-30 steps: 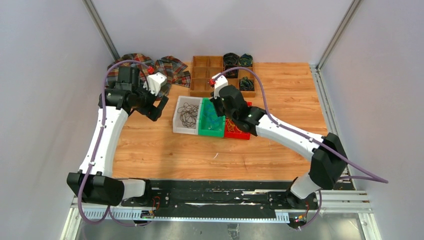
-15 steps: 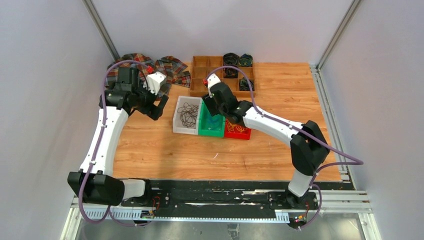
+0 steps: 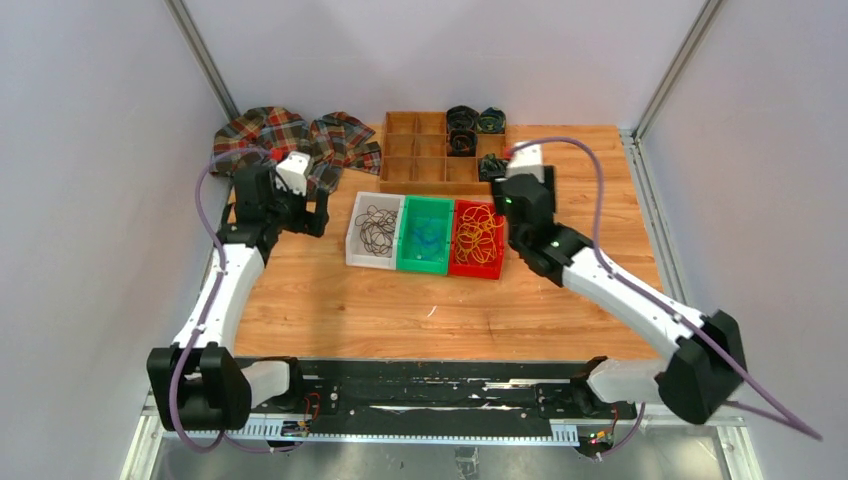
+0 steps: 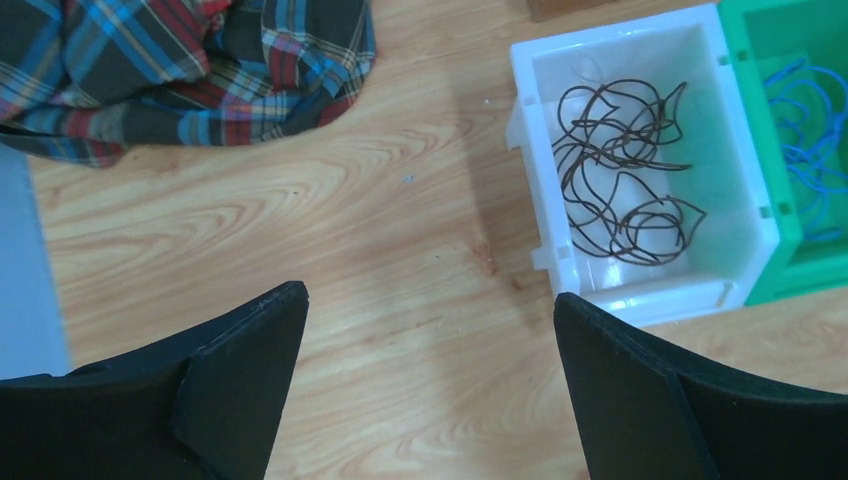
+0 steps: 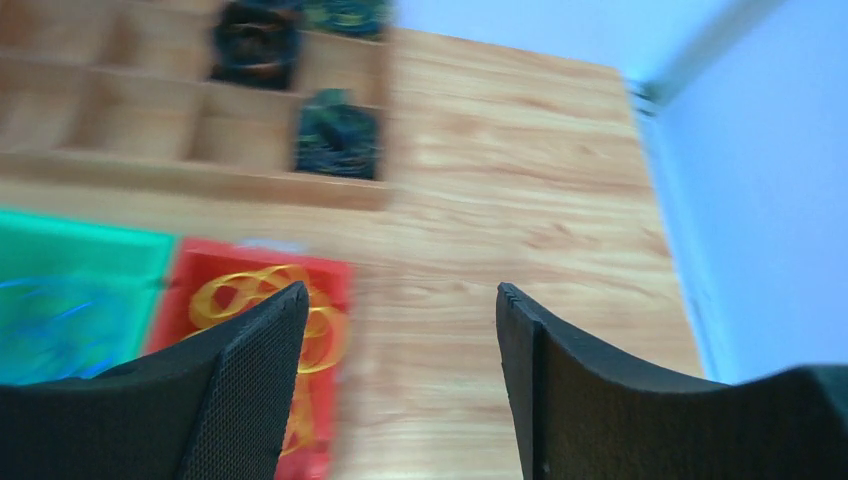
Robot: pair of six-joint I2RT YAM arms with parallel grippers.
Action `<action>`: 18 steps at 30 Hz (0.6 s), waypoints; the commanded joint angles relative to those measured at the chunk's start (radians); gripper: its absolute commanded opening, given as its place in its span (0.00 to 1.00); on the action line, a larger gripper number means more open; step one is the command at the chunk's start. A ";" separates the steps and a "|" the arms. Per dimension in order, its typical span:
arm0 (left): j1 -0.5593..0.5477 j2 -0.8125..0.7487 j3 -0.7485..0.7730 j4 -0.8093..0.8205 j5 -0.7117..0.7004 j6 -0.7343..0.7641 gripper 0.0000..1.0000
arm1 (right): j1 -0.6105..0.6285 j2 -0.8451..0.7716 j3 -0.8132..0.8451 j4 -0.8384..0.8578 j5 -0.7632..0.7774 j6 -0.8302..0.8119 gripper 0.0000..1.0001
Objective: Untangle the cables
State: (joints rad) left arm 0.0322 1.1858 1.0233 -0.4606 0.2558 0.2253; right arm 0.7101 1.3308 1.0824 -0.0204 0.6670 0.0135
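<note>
The cables lie sorted in three bins at the table's middle. Black loops (image 3: 376,229) (image 4: 620,170) fill the white bin (image 3: 352,240). Blue loops (image 3: 424,236) (image 4: 805,110) lie in the green bin (image 3: 404,262), and yellow loops (image 3: 478,232) (image 5: 255,295) in the red bin (image 3: 474,271). My left gripper (image 3: 290,212) (image 4: 430,295) hangs open over bare wood left of the white bin, holding nothing. Just right of the red bin, my right gripper (image 3: 515,222) (image 5: 402,295) is open and empty above the table; its view is motion-blurred.
A wooden divided tray (image 3: 420,150) (image 5: 120,120) stands behind the bins, with thick dark coils (image 3: 462,120) (image 5: 335,135) in its right cells. Plaid cloths (image 3: 290,135) (image 4: 170,60) lie at the back left. Grey walls close in both sides.
My right gripper opened over the green bin, then swung right past the red bin. The left arm drew back slightly, still open.
</note>
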 commanded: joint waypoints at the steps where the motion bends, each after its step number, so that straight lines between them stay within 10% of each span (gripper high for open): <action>1: 0.011 -0.034 -0.249 0.505 0.017 -0.110 0.98 | -0.142 -0.171 -0.250 0.217 0.259 -0.025 0.69; 10: 0.012 0.098 -0.614 1.053 0.027 -0.130 0.98 | -0.554 -0.210 -0.509 0.228 0.114 0.128 0.68; 18: 0.013 0.136 -0.822 1.490 -0.008 -0.164 0.98 | -0.600 -0.067 -0.754 0.656 -0.002 0.049 0.70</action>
State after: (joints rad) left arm 0.0380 1.2991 0.2466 0.7216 0.2756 0.0807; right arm 0.1211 1.2102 0.4107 0.3653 0.7235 0.0853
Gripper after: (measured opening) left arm 0.978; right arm 0.694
